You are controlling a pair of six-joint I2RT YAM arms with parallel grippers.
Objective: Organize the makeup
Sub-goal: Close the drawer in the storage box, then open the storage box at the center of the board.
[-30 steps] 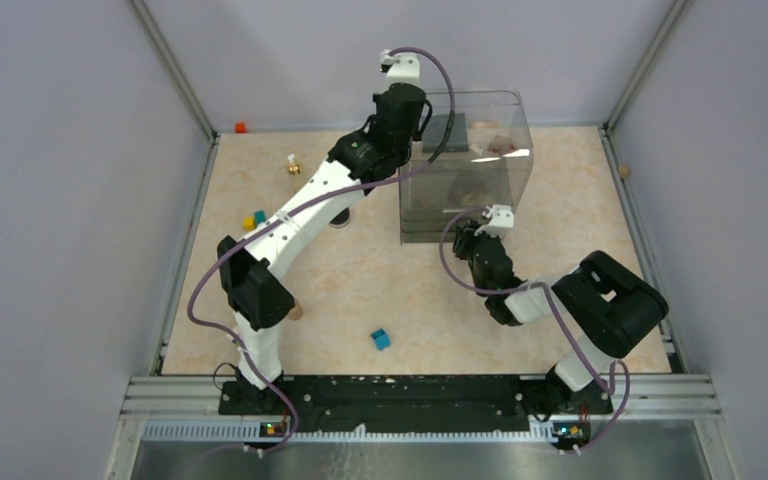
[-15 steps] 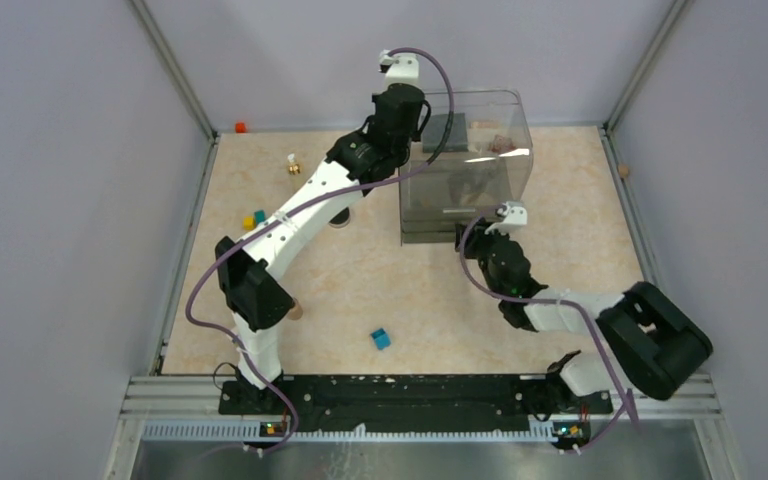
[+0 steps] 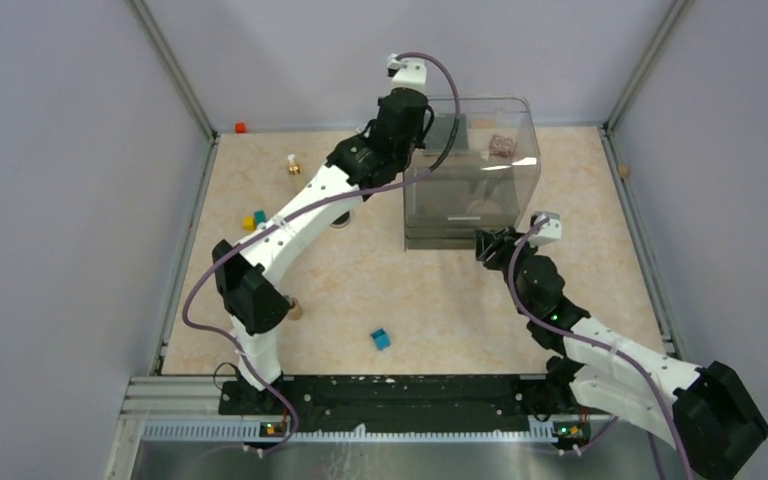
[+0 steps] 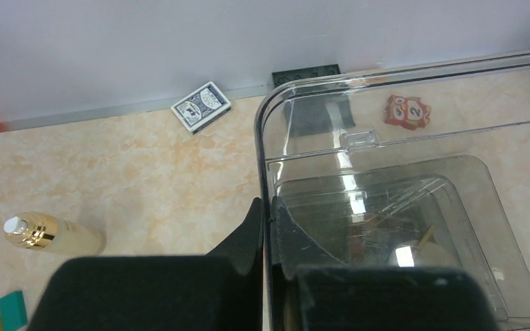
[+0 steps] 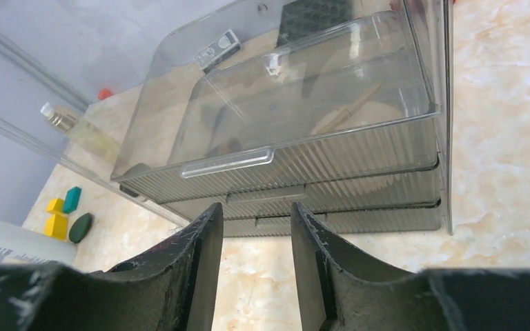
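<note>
The beige worktop (image 3: 410,300) carries a clear drawer box (image 3: 450,236) at its far middle. That box now sits slightly farther right than a second ago.

The right arm (image 3: 610,350) has changed most. Its elbow, once raised beside the box's front right, has swung low towards the near right corner. The right pincer (image 5: 254,211) has backed off from the drawer fronts to just before the box's front right corner. Its fingers stand apart with nothing between them.

The left arm (image 3: 290,215) stays stretched to the box's left wall. The left pincer (image 4: 269,207) is still closed on that wall, one finger inside and one outside.

A white bottle (image 5: 21,243) lies well to the box's left. A gold-capped bottle (image 4: 48,236) stands upright farther left. A dark square palette (image 4: 307,72) lies behind the box, with a pinkish checkered palette (image 4: 407,112) beside it. A beige round disc (image 5: 379,114) shows through the drawers, though I cannot tell which drawer holds it.

A card box (image 4: 201,106) lies behind the box's left. A blue cube (image 3: 380,339) sits well in front, and yellow and green blocks (image 3: 253,220) sit to the left.
</note>
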